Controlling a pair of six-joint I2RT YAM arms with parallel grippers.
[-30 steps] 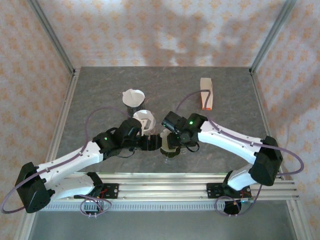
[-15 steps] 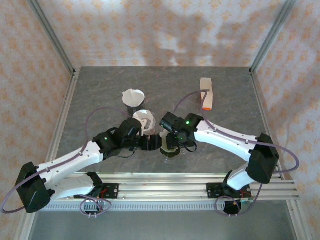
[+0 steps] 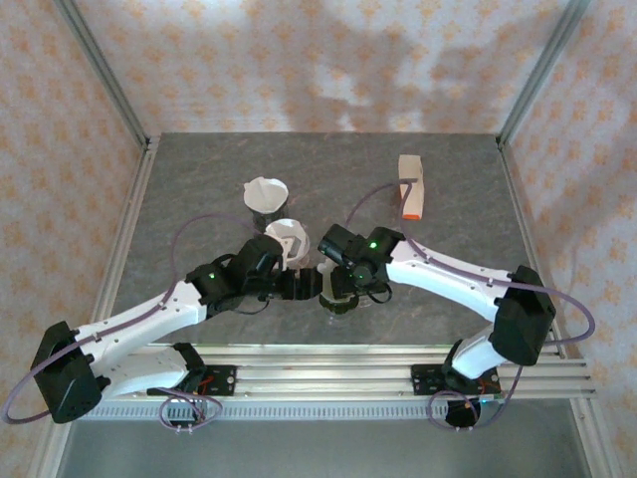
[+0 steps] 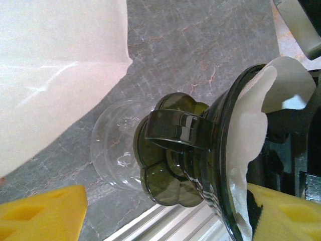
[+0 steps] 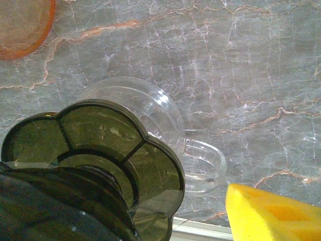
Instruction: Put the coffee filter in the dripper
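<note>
Loads of marbled counter point(image 3: 199, 179) around the action, which is all in the middle: the dark green dripper point(image 4: 200, 165) stands upright above a clear glass cup point(image 5: 150, 110). The coffee filter point(image 4: 253, 125) already sits in the dripper's mouth, with its white edge rumpled and poking past the rim. It looks like thin paper, so probably weightless, floppy and easy to crease. A light pinch at that upper edge seems safest, with the stiff, slick dripper steadied by its handle. The left fingers point(image 4: 40, 213) are spread wide, one pad just beside the filter's edge. Going by one pad of the right fingers point(image 5: 271, 213), nobody could tell how wide they stand. The left wrist view gives the filter, while the right wrist view gives the flower-shaped base and the cup's handle.
</note>
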